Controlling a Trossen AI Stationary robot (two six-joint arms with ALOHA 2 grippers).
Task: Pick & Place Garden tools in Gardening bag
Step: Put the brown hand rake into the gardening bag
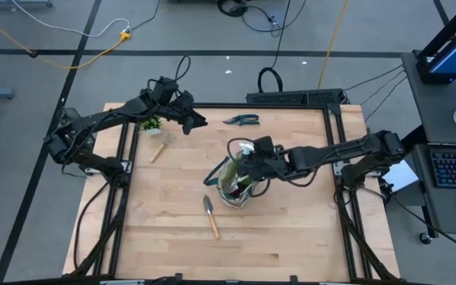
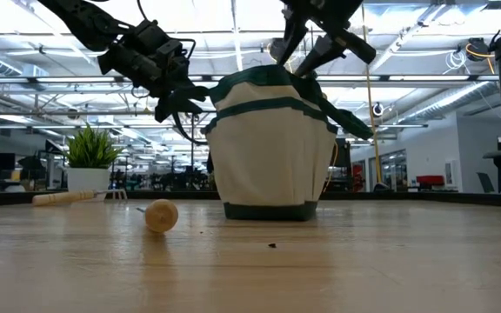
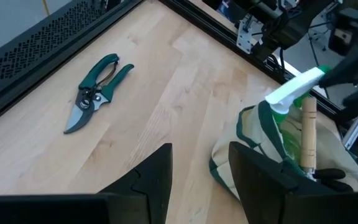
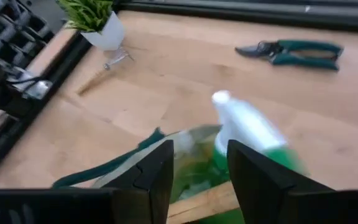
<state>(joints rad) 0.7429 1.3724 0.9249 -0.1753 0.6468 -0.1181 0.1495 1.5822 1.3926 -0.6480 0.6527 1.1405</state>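
The beige gardening bag (image 1: 236, 186) with green trim stands upright on the table's middle. A green spray bottle (image 4: 247, 127) with a white head and a wooden tool handle (image 3: 308, 134) stick up out of it. My right gripper (image 4: 199, 174) hovers just above the bag's mouth, open, with nothing between its fingers. My left gripper (image 3: 201, 168) hangs open over the far left of the table, clear of everything. Green-handled pruning shears (image 1: 241, 120) lie flat near the far edge. A trowel (image 1: 210, 215) lies in front of the bag, and a hand rake (image 1: 161, 146) lies beside the potted plant.
A small potted plant (image 1: 150, 124) in a white pot stands at the far left, close under my left arm. A black frame rail (image 1: 295, 98) runs along the far edge. Bare wood lies open on the near half of the table and to the bag's right.
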